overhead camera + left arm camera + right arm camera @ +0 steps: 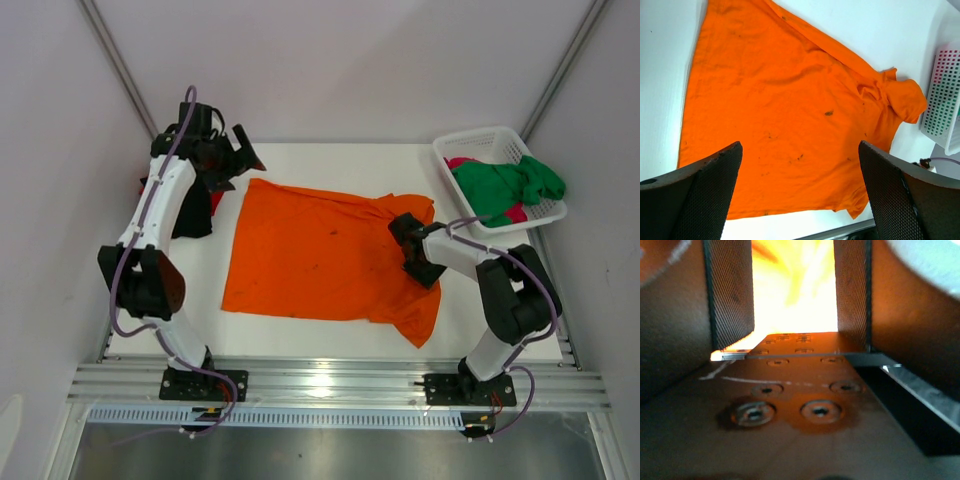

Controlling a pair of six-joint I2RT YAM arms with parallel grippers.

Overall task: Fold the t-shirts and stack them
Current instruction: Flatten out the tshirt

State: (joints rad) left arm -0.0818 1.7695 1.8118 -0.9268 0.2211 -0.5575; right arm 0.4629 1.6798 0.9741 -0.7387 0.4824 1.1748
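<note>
1. The orange t-shirt (310,255) (780,100) is soft plain cloth. It is spread nearly flat into a rough rectangle on the white worktop (330,160), lightly creased and flecked with small dark specks.
2. We see its long axis running from the left jaws' side across to the right jaws. The straight edge lies toward the left jaws, and the bunched, puckered end with a loose flap lies at the right jaws.
3. The left jaws stand wide apart, released and holding nothing, above the shirt's far corner. Their black fingers (705,195) carry a fine dotted mesh.
4. The right jaws sit low on the bunched end. Their ribbed fingers (730,295) stand partly apart with a blurred orange glow between them, and we cannot tell whether they grasp cloth.
5. Beyond the right jaws sits a white plastic lattice basket (497,140). It holds a crumpled green t-shirt (505,185) over a magenta-pink t-shirt (462,162).
</note>
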